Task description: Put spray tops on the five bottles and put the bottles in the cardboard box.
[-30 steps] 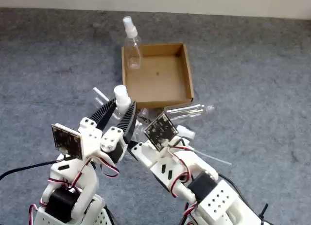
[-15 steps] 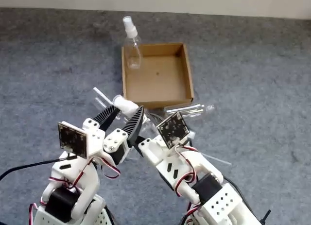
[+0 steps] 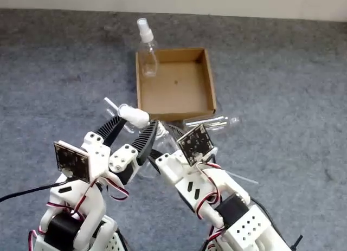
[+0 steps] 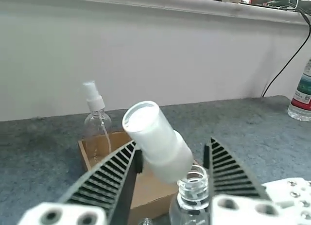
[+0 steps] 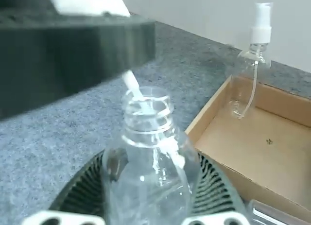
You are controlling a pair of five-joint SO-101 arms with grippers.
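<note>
My left gripper is part open around a white spray top, which is tilted over. Its thin dip tube runs down into the open neck of a clear bottle. My right gripper is shut on that bottle and holds it upright just in front of the cardboard box. A second clear bottle with its spray top on stands in the box's far left corner.
An uncapped bottle lies on the grey carpet beside the box's near right corner. A clear bottle lies left of the box, and a thin tube lies to the right of the right arm.
The spray top has tipped from upright to a slant in my left gripper. The right arm has shifted the bottle right and under it.
</note>
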